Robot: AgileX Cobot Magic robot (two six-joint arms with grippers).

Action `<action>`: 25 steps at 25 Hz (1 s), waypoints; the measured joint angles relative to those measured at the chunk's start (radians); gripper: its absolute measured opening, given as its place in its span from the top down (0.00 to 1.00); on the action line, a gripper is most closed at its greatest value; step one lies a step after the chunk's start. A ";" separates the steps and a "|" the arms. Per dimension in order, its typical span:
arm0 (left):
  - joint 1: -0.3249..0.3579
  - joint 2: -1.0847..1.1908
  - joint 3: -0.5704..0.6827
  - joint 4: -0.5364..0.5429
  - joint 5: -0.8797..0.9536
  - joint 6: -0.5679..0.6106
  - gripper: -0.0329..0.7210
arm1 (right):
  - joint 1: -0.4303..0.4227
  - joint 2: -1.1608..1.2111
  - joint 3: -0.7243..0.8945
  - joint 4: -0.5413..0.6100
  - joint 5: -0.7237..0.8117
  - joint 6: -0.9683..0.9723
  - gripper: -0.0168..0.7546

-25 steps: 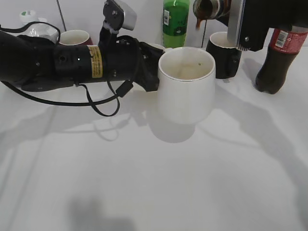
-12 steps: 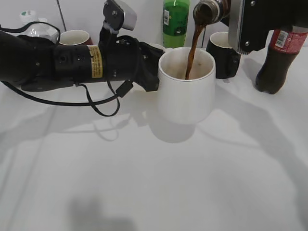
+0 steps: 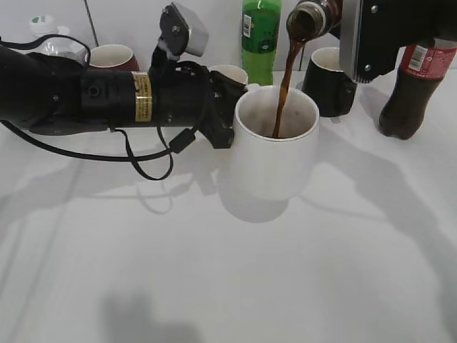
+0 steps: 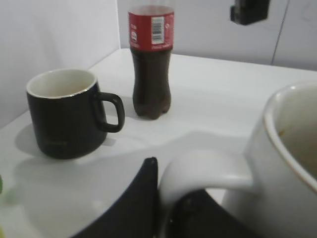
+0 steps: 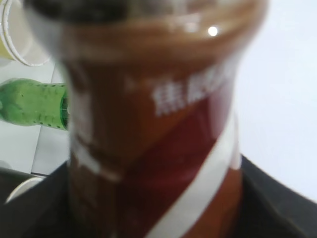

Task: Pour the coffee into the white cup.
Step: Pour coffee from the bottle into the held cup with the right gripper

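Note:
The white cup (image 3: 275, 153) is held above the table; its handle (image 4: 208, 171) sits between the jaws of my left gripper (image 3: 223, 107), which is shut on it. My right gripper (image 3: 357, 32) is shut on the coffee bottle (image 3: 314, 16), tipped above the cup at the top of the exterior view. A brown stream of coffee (image 3: 284, 86) runs from the bottle's mouth into the cup. In the right wrist view the bottle (image 5: 153, 124) fills the frame, with its orange-brown and white label. The right jaws themselves are mostly hidden behind the bottle.
A black mug (image 3: 330, 82) and a red-labelled cola bottle (image 3: 410, 86) stand right of the cup; both also show in the left wrist view, the mug (image 4: 64, 114) and the cola bottle (image 4: 151, 59). A green soda bottle (image 3: 258, 32), a red mug (image 3: 111, 56) and a small cup (image 3: 227, 73) stand at the back.
A second ago only a drip hung at the bottle's mouth; now a steady stream runs into the cup. The cup and left gripper have shifted slightly.

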 joint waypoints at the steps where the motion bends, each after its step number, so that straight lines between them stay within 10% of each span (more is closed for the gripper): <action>1: 0.000 0.000 0.000 0.007 0.000 0.000 0.90 | 0.000 0.000 0.000 0.000 0.000 -0.001 0.29; 25: 0.000 0.000 0.000 0.013 0.000 0.000 0.90 | 0.000 0.000 0.000 0.000 0.000 -0.062 0.29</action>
